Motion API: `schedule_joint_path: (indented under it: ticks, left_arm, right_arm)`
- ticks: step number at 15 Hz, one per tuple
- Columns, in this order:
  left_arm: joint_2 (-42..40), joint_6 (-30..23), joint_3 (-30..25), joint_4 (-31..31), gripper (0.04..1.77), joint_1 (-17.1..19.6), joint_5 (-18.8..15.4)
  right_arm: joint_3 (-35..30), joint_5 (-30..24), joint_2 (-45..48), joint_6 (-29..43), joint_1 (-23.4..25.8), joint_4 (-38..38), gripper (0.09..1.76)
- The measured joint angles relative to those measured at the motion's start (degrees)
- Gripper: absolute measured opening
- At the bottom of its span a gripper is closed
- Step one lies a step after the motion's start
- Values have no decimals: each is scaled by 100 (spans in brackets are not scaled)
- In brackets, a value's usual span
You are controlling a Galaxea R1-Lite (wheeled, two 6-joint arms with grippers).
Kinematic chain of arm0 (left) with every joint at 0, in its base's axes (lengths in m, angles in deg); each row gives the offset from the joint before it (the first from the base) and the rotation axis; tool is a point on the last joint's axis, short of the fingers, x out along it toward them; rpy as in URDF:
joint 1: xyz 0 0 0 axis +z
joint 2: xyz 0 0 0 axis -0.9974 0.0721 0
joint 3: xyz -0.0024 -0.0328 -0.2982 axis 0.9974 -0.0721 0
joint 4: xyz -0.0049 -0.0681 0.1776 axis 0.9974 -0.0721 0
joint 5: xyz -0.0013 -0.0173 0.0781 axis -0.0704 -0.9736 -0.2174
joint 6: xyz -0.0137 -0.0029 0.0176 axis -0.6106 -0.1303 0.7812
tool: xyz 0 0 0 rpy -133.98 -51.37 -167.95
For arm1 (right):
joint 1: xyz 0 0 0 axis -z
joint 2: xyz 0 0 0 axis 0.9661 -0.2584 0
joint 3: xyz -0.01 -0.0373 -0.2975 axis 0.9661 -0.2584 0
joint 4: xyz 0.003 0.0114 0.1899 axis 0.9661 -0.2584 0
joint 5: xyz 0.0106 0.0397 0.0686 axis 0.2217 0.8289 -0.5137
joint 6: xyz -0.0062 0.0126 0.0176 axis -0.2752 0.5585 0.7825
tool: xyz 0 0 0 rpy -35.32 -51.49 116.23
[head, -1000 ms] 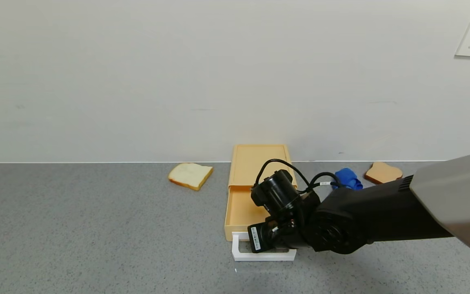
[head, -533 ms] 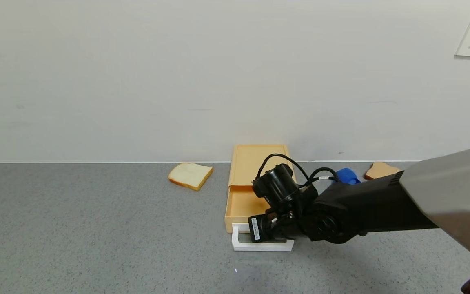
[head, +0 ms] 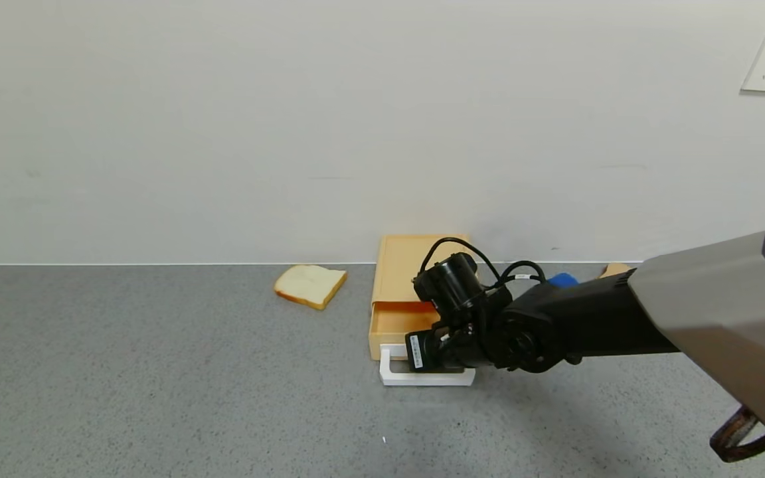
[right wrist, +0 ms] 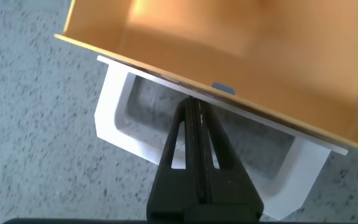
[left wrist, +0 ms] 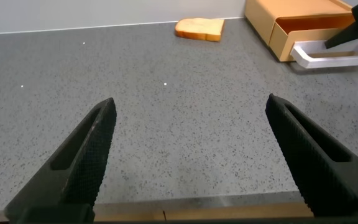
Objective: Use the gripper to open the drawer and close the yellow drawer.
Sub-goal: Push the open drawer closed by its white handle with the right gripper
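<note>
Fingers, right gripper [right wrist: 194, 115]: we find them pressed together into a single point, gripping nothing, set inside the white loop handle [right wrist: 166, 146] with the tip against the drawer's front face. We judge this a pushing posture; a closed pair makes a stiff prod and cannot snag the loop.
Handle: white rectangular loop [head: 422, 375] on the near end of the drawer, lying flat over the counter [head: 157, 372]; the right gripper [head: 430, 355] sits directly over it.
Drawer [head: 392, 325]: pale yellow tray, part way out of its casing [head: 409, 265], a short length of open tray showing between casing edge and handle. It stands at centre, casing backed against the far wall.
Step in hand: we judge the closing push to be under way and not yet finished, since tray is exposed.
Right arm: reaches in from the right, low over the counter, across the slide.
Left gripper [left wrist: 191, 155]: parked well to the left, fingers spread wide, holding nothing; clear of the work.
Surroundings: one bread slice [head: 309, 285] left of the casing; a blue object [head: 562, 280] to its right, mostly hidden by the arm. Neither lies in the drawer's path.
</note>
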Motion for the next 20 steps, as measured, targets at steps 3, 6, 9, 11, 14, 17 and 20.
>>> schedule_joint_path:
  ticks: [3,6,9,11,14,17,20]
  left_arm:
    - [0,2,0,0,173,0,0]
    - [0,2,0,0,173,0,-2]
    - [0,2,0,0,173,0,0]
    - [0,0,0,0,173,0,-2]
    - [0,2,0,0,173,0,0]
    - [0,2,0,0,173,0,0]
    - [0,2,0,0,173,0,0]
  right_arm:
    - [271,-2,-160,-113,104,-7,12]
    - [584,-10,-319,-135,201,-33,12]
    - [946,-5,-488,-135,267,-215,12]
    - [1168,0,-608,-135,302,-267,12]
    - [1436,-5,-755,-160,350,-388,12]
    - [1580,-13,-842,-332,394,-421,12]
    - [1653,-10,-886,-404,418,-385,12]
